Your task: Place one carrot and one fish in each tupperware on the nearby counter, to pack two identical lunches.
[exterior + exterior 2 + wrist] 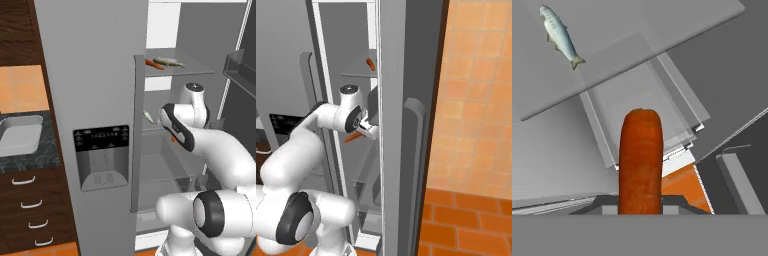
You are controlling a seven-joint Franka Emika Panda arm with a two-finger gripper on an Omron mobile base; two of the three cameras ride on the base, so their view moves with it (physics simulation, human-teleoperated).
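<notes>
Inside open fridge [200, 100], mid-shelf level: gripper [367, 129] pinching carrot [640, 162]; fish [559, 36] lying on shelf beyond. Far left, tupperware [20, 134] on counter [30, 157]. Dispenser panel [101, 138] lettering unreadable.

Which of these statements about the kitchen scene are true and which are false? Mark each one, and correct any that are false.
1. The gripper holds a carrot. True.
2. A fish lies on a fridge shelf near the hand. True.
3. The tub on the counter already contains a carrot. False: it looks empty.
4. The upper fridge shelf is bare. False: a second carrot and a second fish lie there.
5. The fridge door has a dispenser panel. True.
</notes>
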